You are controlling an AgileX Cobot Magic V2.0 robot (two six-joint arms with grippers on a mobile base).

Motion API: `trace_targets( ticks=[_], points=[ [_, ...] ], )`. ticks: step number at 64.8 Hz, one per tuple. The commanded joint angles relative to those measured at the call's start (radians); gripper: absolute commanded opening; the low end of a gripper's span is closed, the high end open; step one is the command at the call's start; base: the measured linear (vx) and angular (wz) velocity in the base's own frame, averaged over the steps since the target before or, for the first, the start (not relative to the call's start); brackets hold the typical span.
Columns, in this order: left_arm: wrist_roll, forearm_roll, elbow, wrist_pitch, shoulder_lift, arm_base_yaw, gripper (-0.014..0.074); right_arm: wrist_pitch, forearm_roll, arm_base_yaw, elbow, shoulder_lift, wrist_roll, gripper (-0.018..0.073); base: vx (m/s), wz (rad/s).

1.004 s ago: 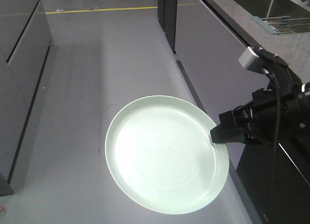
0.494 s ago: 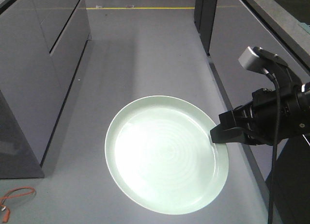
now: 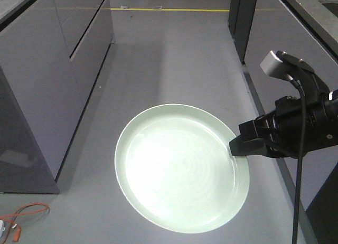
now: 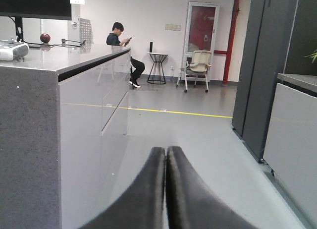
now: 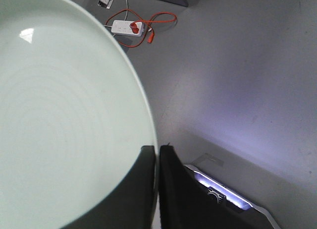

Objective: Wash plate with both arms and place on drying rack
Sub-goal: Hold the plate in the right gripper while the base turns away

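Observation:
The pale mint-green plate (image 3: 179, 170) hangs tilted above the grey floor in the front view and fills the left of the right wrist view (image 5: 59, 115). My right gripper (image 3: 235, 147) is shut on the plate's right rim, one finger above the rim and one below (image 5: 157, 150). The right arm (image 3: 301, 125) carries a silver cylindrical part and a black cable. In the left wrist view my left gripper (image 4: 166, 150) is shut with nothing between its fingers, pointing down an aisle. The drying rack is out of view.
Grey cabinets (image 3: 47, 69) line the left of the aisle and a counter front (image 3: 274, 38) lines the right. An orange cable (image 3: 26, 212) and a white power strip (image 5: 128, 27) lie on the floor. A seated person (image 4: 121, 50) and chairs are far down the room.
The background has shifted to the right across the front view: the sink counter has slid toward the right edge and the left cabinets have come in. The plate and right gripper keep their place in the picture.

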Motion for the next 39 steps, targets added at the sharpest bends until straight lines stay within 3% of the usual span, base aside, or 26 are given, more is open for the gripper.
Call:
trace_targets(
  ticks=[1,39],
  points=[
    [-0.009,-0.008,-0.026,-0.076,-0.015,-0.007,-0.0006,-0.029,0.048,-0.001,-0.022,-0.027,-0.007,-0.0008,0.1,0.1],
    [-0.009,-0.008,-0.026,-0.076,-0.015,-0.007,-0.0006,-0.026,0.049,-0.001,-0.022,-0.027,-0.007,-0.0008,0.13,0.06]
  ],
)
